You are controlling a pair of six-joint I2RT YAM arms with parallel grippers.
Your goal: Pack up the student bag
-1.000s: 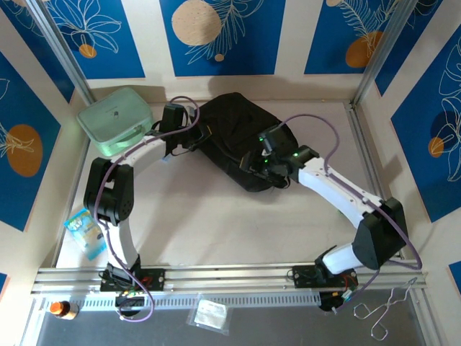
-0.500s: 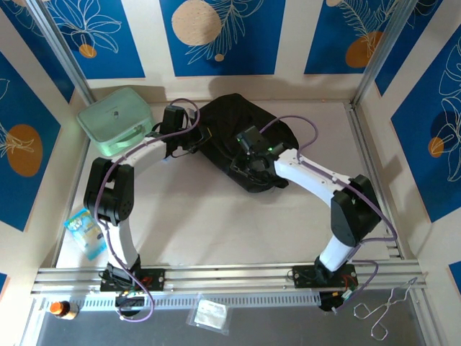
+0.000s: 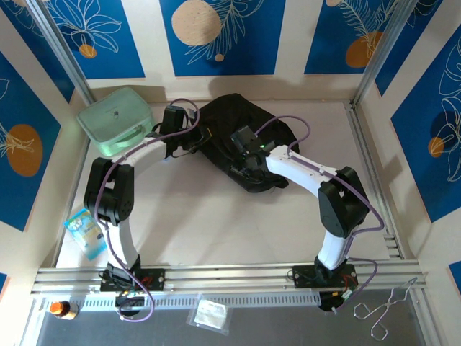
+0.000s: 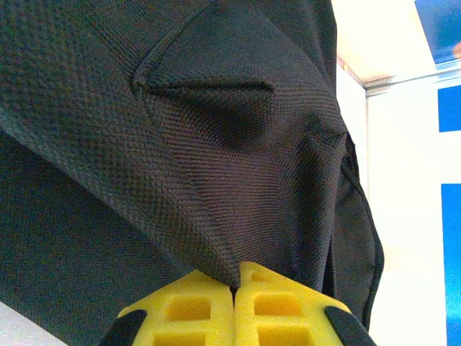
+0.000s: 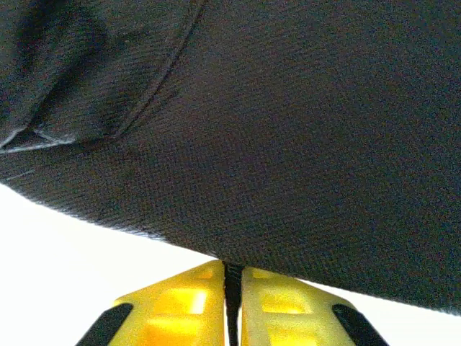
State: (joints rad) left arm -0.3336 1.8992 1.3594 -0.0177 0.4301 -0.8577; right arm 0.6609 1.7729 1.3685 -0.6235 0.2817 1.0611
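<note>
The student bag [image 3: 230, 115] lies on the bench [image 3: 216, 216], just right of the mint-green case [image 3: 115, 119]. The left claw [image 4: 234, 303] and right claw [image 5: 232, 288] each pinch its fabric. The step looks like opening the bag, so the next move is probably to draw the two holds apart.

Right gripper [image 5: 232, 272] shifted left — clamped onto student bag [image 3: 232, 119].

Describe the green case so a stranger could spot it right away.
Find the big black backpack on the table. Left of it, in the far corner, sits the mint-green case. It is pale and boxy, not dark and floppy.
</note>
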